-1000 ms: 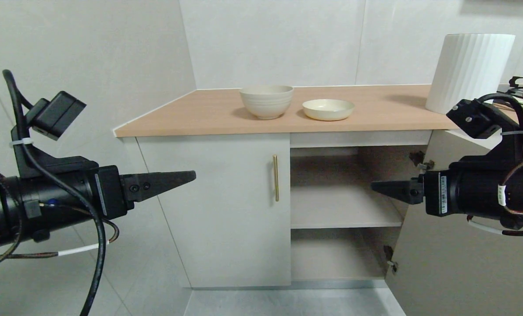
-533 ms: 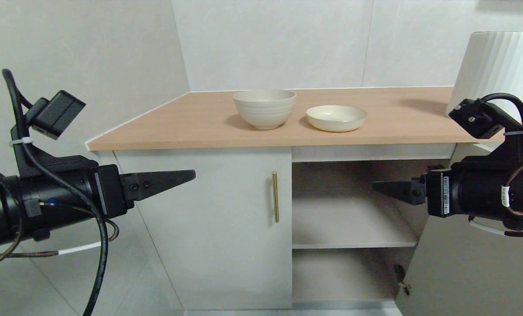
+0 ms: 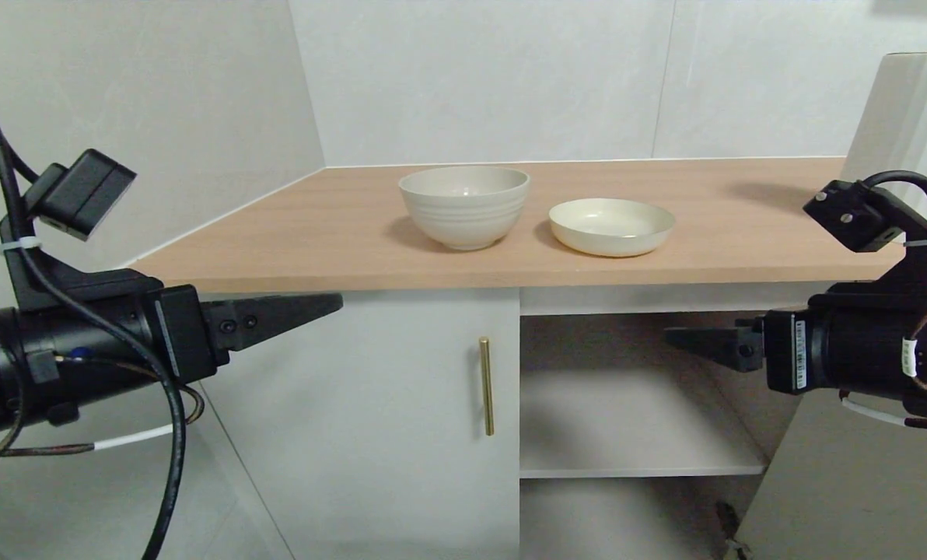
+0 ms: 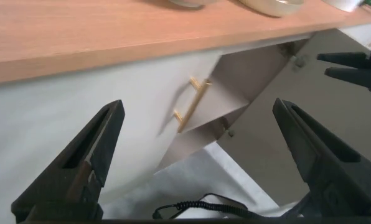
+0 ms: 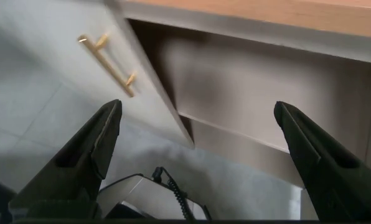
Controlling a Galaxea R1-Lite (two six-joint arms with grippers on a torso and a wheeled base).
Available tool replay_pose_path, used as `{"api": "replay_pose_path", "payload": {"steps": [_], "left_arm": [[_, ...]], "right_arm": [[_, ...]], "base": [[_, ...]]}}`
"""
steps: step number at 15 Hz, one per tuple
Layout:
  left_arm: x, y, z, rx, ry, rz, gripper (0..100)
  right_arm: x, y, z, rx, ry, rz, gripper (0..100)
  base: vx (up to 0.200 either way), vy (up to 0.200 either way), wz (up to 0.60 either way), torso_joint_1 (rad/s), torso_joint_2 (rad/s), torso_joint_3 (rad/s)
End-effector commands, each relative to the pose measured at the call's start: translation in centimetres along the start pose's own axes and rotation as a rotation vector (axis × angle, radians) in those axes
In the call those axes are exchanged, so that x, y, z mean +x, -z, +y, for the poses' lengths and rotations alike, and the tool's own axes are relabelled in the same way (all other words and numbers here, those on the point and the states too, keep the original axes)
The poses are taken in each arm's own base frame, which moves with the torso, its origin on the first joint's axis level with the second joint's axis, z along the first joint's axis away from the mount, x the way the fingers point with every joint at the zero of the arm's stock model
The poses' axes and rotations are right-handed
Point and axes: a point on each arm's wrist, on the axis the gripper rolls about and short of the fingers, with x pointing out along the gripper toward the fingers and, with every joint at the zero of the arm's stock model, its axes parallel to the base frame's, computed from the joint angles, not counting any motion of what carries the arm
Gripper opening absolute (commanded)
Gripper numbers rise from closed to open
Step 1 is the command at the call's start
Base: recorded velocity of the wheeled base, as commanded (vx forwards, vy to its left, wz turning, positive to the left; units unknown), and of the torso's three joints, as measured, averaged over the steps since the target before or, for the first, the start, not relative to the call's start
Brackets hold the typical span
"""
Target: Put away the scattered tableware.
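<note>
A deep cream ribbed bowl (image 3: 464, 205) stands on the wooden countertop (image 3: 292, 245). A shallow cream dish (image 3: 611, 225) sits just to its right. Below the counter, the cabinet's right half is uncovered, showing an empty shelf (image 3: 627, 424). My left gripper (image 3: 331, 302) hangs open in front of the shut left door (image 3: 370, 420), below the counter edge. My right gripper (image 3: 675, 338) is open too, held in front of the open compartment. Neither holds anything. In the left wrist view the left gripper (image 4: 198, 134) frames the brass handle (image 4: 192, 104).
A tall white ribbed container (image 3: 911, 117) stands at the counter's far right. The swung-out cabinet door (image 3: 852, 482) is at lower right under my right arm. A brass handle (image 3: 485, 385) is on the shut left door. Tiled walls close off the left and back.
The whole head view has shifted: counter and cabinet appear larger and lower, so the camera has come closer. Both grippers keep their places in the picture and stay open.
</note>
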Motion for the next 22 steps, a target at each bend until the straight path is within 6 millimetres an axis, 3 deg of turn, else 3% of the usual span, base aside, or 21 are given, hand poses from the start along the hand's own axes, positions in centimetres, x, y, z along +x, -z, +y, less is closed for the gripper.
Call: {"api": "replay_pose_path", "payload": {"steps": [1, 7, 14, 18, 22], "left_arm": [[-0.1, 0.0, -0.1, 0.002, 0.005, -0.002, 100], [0.3, 0.2, -0.1, -0.003, 0.007, 0.011, 100], [1.4, 0.5, 0.5, -0.017, -0.003, 0.045, 100], [3.3, 0.2, 0.6, -0.015, 0.017, 0.06, 100], [6.4, -1.6, 1.1, -0.02, 0.013, 0.05, 100]], "right_arm": [[-0.2, 0.0, 0.0, -0.002, -0.002, -0.004, 100], [0.1, 0.3, 0.0, -0.003, 0.0, 0.011, 100], [0.5, 0.4, -0.1, -0.005, 0.003, 0.023, 100], [1.2, 0.4, 0.0, -0.003, 0.004, 0.021, 100], [3.2, 0.5, -0.6, -0.025, 0.037, 0.026, 100]], "base": [[0.0, 0.0, 0.0, 0.0, 0.0, 0.0], [0.0, 0.0, 0.0, 0.05, -0.16, -0.163], [0.0, 0.0, 0.0, 0.145, -0.48, -0.299], [0.0, 0.0, 0.0, 0.185, -0.48, -0.287], [0.0, 0.0, 0.0, 0.12, -0.28, -0.167]]}}
